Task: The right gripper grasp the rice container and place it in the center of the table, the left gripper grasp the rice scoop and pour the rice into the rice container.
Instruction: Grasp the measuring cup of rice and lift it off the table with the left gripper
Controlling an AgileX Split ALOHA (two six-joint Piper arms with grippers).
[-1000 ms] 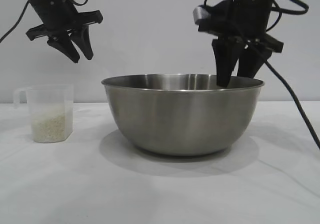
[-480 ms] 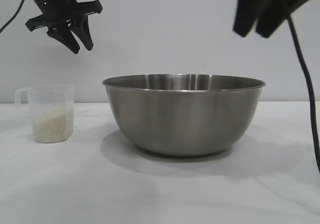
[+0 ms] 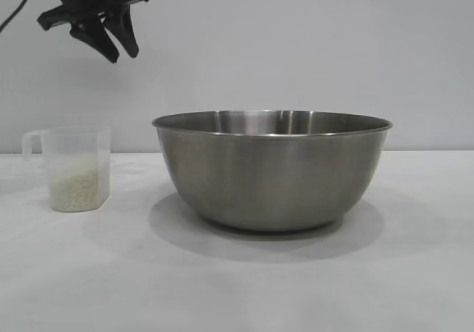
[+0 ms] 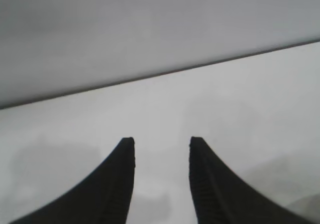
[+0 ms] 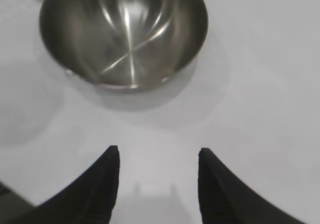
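The wide brushed-steel rice container sits mid-bench, ready for filling. At nine o'clock stands the clear plastic rice scoop; the left gripper hangs above, spread, empty.

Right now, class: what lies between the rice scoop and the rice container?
Nothing: in the exterior view, only bare table separates the rice scoop from the rice container. They stand apart, not touching.
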